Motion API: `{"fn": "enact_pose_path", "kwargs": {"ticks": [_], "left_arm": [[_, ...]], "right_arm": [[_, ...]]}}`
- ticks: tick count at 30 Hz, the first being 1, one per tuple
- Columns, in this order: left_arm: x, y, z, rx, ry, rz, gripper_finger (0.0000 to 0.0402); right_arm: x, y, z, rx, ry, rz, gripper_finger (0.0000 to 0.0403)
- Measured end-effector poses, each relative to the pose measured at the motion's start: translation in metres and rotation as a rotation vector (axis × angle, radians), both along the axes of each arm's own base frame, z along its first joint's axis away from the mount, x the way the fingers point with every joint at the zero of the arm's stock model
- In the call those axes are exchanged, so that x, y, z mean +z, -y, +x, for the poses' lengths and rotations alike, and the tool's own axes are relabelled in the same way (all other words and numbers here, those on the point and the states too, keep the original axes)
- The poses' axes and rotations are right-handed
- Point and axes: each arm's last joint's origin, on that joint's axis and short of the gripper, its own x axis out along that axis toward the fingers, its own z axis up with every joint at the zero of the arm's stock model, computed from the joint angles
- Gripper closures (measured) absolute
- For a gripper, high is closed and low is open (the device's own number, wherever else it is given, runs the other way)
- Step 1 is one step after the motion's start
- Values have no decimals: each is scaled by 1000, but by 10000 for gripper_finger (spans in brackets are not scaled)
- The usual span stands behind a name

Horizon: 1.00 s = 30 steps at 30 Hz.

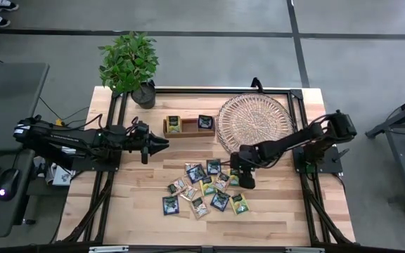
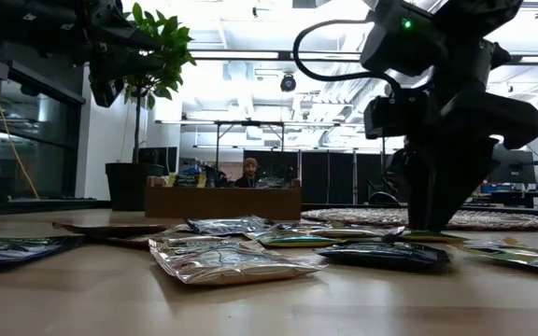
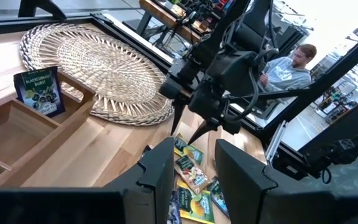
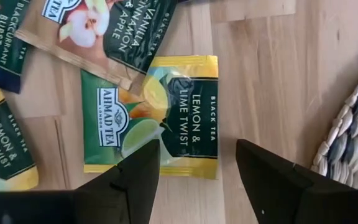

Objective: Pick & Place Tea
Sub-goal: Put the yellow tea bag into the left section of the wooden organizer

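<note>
Several small tea sachets (image 1: 201, 187) lie flat in a loose heap on the wooden table, some overlapping. My right gripper (image 1: 245, 180) points down over the heap's right edge, open. Its fingers stand astride the edge of a green and yellow lemon-lime sachet (image 4: 160, 118); whether they touch it I cannot tell. Two more sachets (image 1: 174, 124) stand in the narrow wooden box (image 1: 188, 131). My left gripper (image 1: 164, 144) hangs level above the table near the box, open, with nothing between its fingers (image 3: 161, 168).
A round wicker tray (image 1: 255, 121) lies at the back right, close to my right gripper. A potted plant (image 1: 129, 63) stands at the far left corner. Bare wood shows along the near edge (image 1: 209, 228). A person (image 3: 284, 68) sits beyond the table.
</note>
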Motion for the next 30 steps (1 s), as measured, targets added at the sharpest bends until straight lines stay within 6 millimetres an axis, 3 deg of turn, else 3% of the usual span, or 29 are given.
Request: {"fn": "enact_pose_path", "kwargs": {"ticks": [15, 30], "left_arm": [[-2, 0, 0, -10, -23, -1, 285], [-4, 0, -1, -10, -42, 2, 285]], "right_arm": [[-13, -9, 1, -44, -31, -60, 205], [-14, -7, -1, -100, -55, -68, 313]]}}
